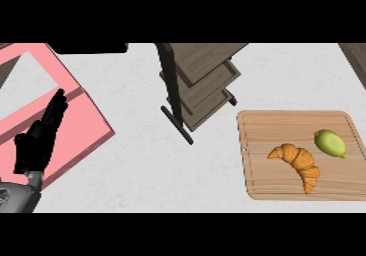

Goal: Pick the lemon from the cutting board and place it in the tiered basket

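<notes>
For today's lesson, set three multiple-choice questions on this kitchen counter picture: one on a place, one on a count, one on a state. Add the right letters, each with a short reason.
1. Where does the lemon lie?
A) on the bare counter
B) on the cutting board, right of the croissant
C) on the pink shape

2. How many food items lie on the cutting board?
A) one
B) two
C) three

3. What is the state of the left hand?
A) open, fingers straight and pointing up
B) curled round the lemon
C) shut in a fist

Answers:
1 B: the lemon sits on the board, between the croissant and the board's right edge.
2 B: only the croissant and the lemon are there.
3 A: its straight fingers hold nothing, at the view's left.
</notes>
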You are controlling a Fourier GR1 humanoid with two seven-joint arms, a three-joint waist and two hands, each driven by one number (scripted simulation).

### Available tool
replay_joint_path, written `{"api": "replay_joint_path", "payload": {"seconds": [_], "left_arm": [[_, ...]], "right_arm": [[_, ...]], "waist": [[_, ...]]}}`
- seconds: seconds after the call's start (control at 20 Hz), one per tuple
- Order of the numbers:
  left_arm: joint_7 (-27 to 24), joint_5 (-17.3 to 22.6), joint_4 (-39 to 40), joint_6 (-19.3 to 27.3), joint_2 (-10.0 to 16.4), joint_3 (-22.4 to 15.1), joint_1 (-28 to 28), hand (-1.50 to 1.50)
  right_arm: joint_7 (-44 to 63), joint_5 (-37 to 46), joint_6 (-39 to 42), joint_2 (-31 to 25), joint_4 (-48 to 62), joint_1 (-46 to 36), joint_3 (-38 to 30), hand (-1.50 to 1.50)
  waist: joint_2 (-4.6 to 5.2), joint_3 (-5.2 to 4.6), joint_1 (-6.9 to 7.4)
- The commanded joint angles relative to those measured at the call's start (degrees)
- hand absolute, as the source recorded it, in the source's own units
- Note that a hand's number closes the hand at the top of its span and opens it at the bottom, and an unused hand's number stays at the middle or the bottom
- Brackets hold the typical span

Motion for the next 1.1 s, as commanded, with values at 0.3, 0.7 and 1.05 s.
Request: {"api": "replay_joint_path", "payload": {"seconds": [0.3, 0.7, 1.05], "left_arm": [[2.42, -3.00, -0.90, 1.61, 0.01, -0.99, -0.55, 0.00], [4.20, -5.04, -1.09, 1.51, -0.99, -1.15, -1.24, 0.00], [7.83, -7.35, -4.60, 0.59, -2.55, 1.76, -0.90, 0.00]], "right_arm": [[-16.88, 15.45, 20.06, -19.80, 16.89, 5.12, -1.98, -1.50], [-22.47, 30.26, 16.62, -25.84, 19.59, 0.77, 4.73, -1.50], [-11.63, 32.43, 16.68, -24.57, 20.11, -5.90, 5.99, -1.50]], "waist": [[-0.24, -0.35, 1.94], [-0.44, -0.60, 1.81], [-0.63, -0.72, 1.30]]}}
